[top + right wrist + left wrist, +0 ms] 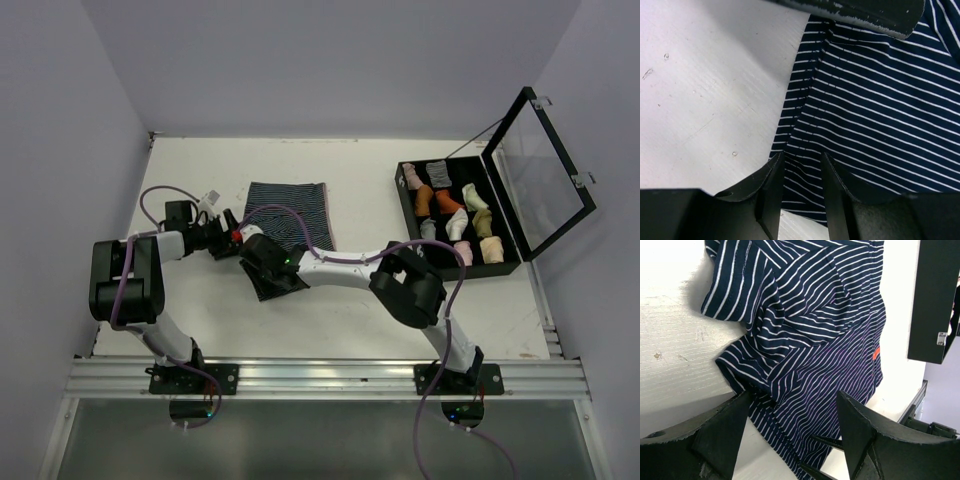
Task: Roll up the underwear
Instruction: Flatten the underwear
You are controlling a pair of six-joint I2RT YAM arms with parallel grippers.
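Note:
The underwear (290, 205) is navy with thin white stripes and lies spread on the white table (350, 325), its near-left corner rumpled. My left gripper (228, 238) reaches in from the left at that corner. In the left wrist view, it (792, 397) stands open, wide fingers (722, 432) straddling the wrinkled underwear (810, 330) without pinching it. My right gripper (264, 262) hovers over the same corner. The right wrist view shows it (802, 160) with a narrow gap, flat underwear (880, 110) showing through near its seam and edge.
A black case (408, 205) with its clear lid (545, 170) raised stands at the right, holding several rolled garments. Its dark side (935, 300) shows in the left wrist view. Grey walls close in the table at the back and sides.

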